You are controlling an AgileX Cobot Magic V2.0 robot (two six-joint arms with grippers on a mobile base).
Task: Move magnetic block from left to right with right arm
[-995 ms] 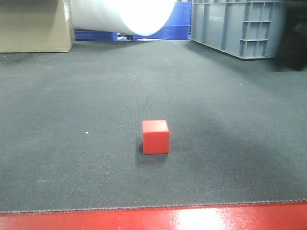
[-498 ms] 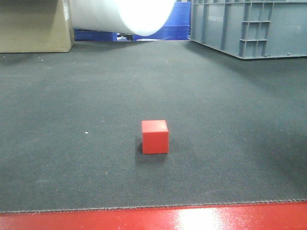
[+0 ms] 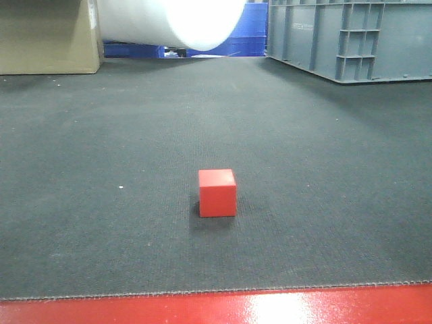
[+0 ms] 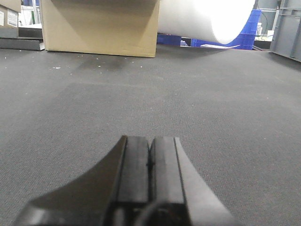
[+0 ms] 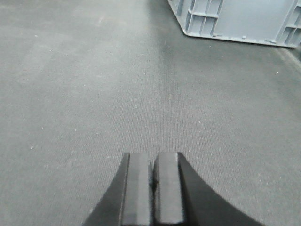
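Observation:
The magnetic block (image 3: 217, 193), a plain bright-red cube, rests alone on the dark grey mat (image 3: 135, 135) near the front middle of the front-facing view. No gripper shows in that view. In the left wrist view my left gripper (image 4: 150, 140) is shut with nothing between its fingers, high over bare mat. In the right wrist view my right gripper (image 5: 154, 157) is also shut and empty, over bare mat. The block appears in neither wrist view.
A cardboard box (image 3: 47, 37) stands at the back left and a white roll (image 3: 175, 20) lies beside it. A grey plastic crate (image 3: 351, 37) stands at the back right, also seen as the crate (image 5: 235, 19). A red strip (image 3: 216, 307) edges the mat's front.
A dark blurred shape at the far right edge one second ago has left the front-facing view. The block has not moved on the mat.

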